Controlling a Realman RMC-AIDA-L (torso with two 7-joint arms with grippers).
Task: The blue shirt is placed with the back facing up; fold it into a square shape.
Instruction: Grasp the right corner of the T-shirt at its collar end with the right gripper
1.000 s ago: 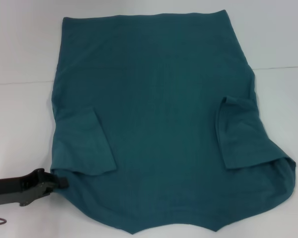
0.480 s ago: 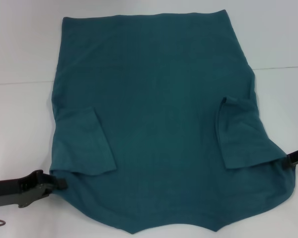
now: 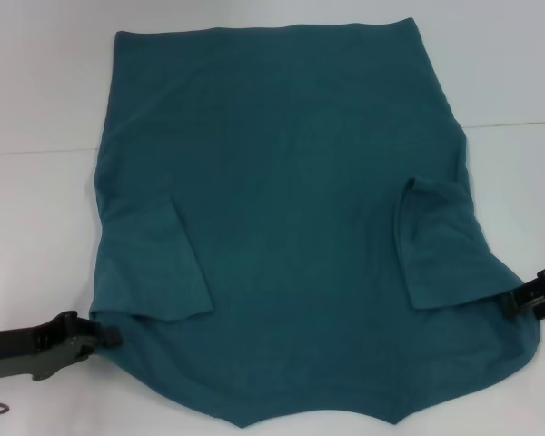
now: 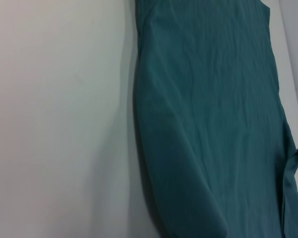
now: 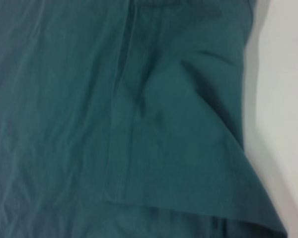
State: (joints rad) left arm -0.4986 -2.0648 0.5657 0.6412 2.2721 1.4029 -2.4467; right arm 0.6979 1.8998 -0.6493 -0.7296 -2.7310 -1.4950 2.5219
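The blue shirt (image 3: 291,209) lies flat on the white table (image 3: 36,227), with both short sleeves folded inward over the body. My left gripper (image 3: 109,334) lies low at the near left, its tip touching the shirt's edge just below the folded left sleeve (image 3: 154,263). On the other side, my right gripper (image 3: 518,302) meets the shirt's right edge beside the folded right sleeve (image 3: 440,250). The left wrist view shows the blue shirt (image 4: 213,124) running along the bare table. Teal cloth of the blue shirt (image 5: 114,124) and a sleeve hem fill the right wrist view.
White table surface (image 3: 513,182) shows on both sides of the shirt. A seam line (image 3: 518,123) crosses the table behind. The shirt's near edge reaches the bottom of the head view.
My right gripper has come in from the right border of the head view to the shirt's right edge. The left gripper has barely shifted. The shirt lies as before.
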